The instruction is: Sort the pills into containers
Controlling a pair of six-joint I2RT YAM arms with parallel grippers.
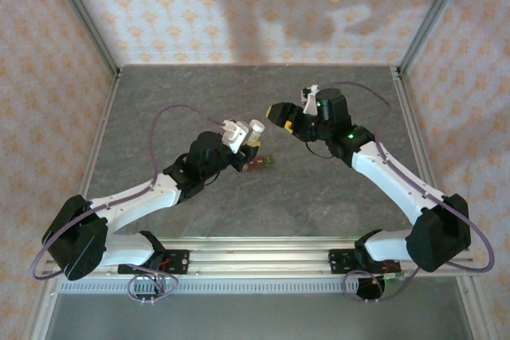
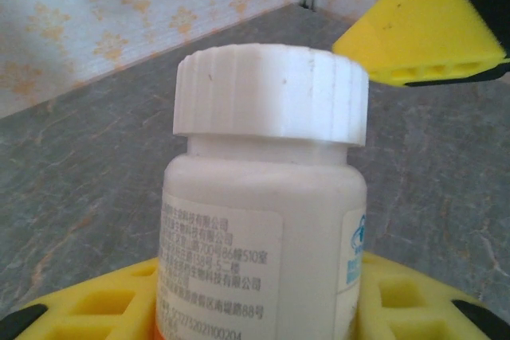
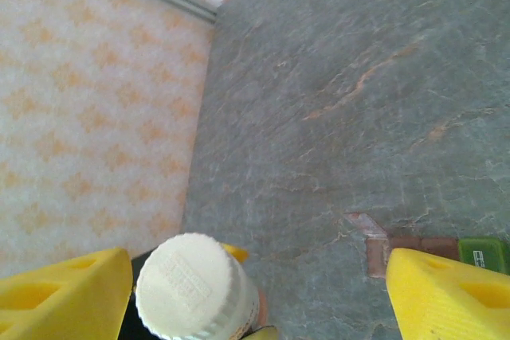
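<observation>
My left gripper (image 2: 255, 312) is shut on a small white pill bottle (image 2: 267, 197), whose ribbed white cap (image 2: 271, 97) is on. The yellow pads sit on either side of its base. In the top view the bottle (image 1: 239, 133) is raised above the table, just left of my right gripper (image 1: 288, 115). My right gripper (image 3: 255, 300) stands open, with its yellow fingers (image 3: 64, 296) wide apart. The capped bottle (image 3: 191, 288) lies between them, close to the left finger. The containers (image 3: 430, 246), a brownish-red strip with a green end, lie on the table below. The pills are hidden.
The grey marbled table (image 1: 335, 189) lies under both arms. Patterned walls (image 1: 239, 5) and metal posts close it in at the back and sides. In the top view the containers (image 1: 261, 163) rest just in front of the left gripper.
</observation>
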